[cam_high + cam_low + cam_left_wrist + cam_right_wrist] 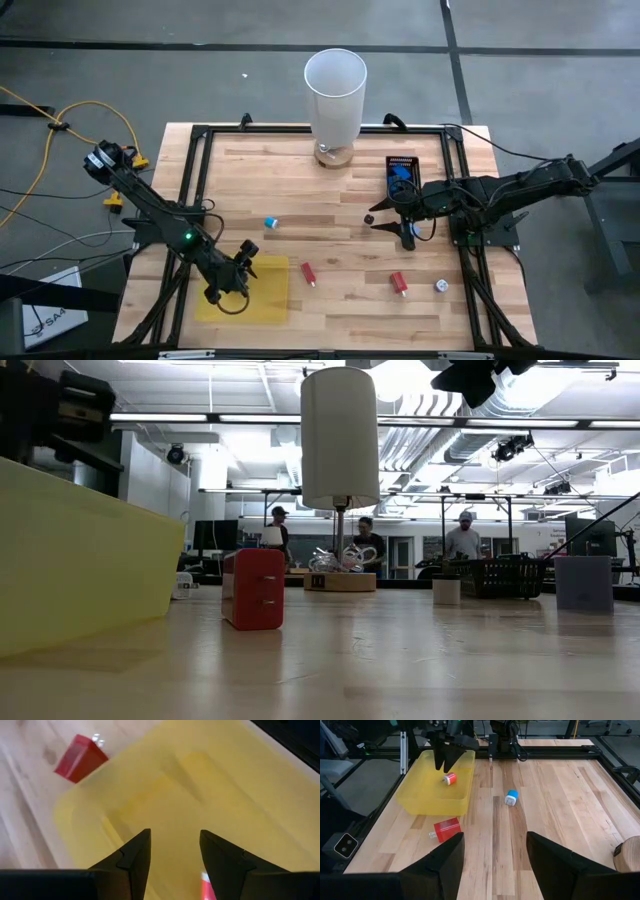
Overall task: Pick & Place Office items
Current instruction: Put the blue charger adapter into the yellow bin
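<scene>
We see two dark, nearly black arms built of slim jointed links. The left arm (pixel 160 212) carries a small green light near its middle joint. The right arm (pixel 510 188) has black cables looped along it. Each gripper's fingers (pixel 135 857) are matte black, wedge-shaped, tapering to blunt tips (pixel 447 862).

A blocky red piece (pixel 308 272) is lying on its side low in the middle of the high view, and a second red piece (pixel 398 283) is resting to its right with a whitish round piece (pixel 440 286) just beyond it. A blue-and-white cylinder (pixel 270 222) is sitting left of centre, while a small dark piece (pixel 369 218) is lying right of centre. A red-and-white cylinder (pixel 450 779) is lying inside the yellow bin (pixel 420 790), at the upper left of the right wrist view.
</scene>
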Tool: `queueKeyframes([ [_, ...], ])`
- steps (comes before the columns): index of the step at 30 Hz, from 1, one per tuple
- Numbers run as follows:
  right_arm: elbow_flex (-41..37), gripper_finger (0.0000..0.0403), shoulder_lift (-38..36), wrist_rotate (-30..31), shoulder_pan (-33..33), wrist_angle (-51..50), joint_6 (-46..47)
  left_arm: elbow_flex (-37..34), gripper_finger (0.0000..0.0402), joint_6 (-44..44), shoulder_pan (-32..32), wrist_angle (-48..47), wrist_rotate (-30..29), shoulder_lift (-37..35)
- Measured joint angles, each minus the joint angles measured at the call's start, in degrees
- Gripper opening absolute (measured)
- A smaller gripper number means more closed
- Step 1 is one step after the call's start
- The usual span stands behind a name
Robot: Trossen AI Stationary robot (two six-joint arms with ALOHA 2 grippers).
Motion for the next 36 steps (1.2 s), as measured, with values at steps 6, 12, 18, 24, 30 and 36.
queueKeyframes([
  [6, 0.0, 0.0201, 0.0, 0.0, 0.0, 0.0, 0.0, 0.0, 0.0161, 1.0, 5.6, 1.8, 0.0, -0.2],
  [12, 0.0, 0.0201, 0.0, 0.0, 0.0, 0.0, 0.0, 0.0, 0.0161, 4.0, 12.4, 4.2, 0.0, -0.2],
  [18, 0.0, 0.0201, 0.0, 0.0, 0.0, 0.0, 0.0, 0.0, 0.0161, 3.4, 19.8, 5.8, 0.0, -0.2],
  [24, 0.0, 0.0201, 0.0, 0.0, 0.0, 0.0, 0.0, 0.0, 0.0161, 0.8, 28.1, 5.7, 0.0, -0.2],
  [30, 0.0, 0.0201, 0.0, 0.0, 0.0, 0.0, 0.0, 0.0, 0.0161, 3.4, 35.8, 6.9, 0.3, -0.2],
  [36, 0.0, 0.0201, 0.0, 0.0, 0.0, 0.0, 0.0, 0.0, 0.0161, 5.3, 42.1, 8.9, 3.4, -0.2],
])
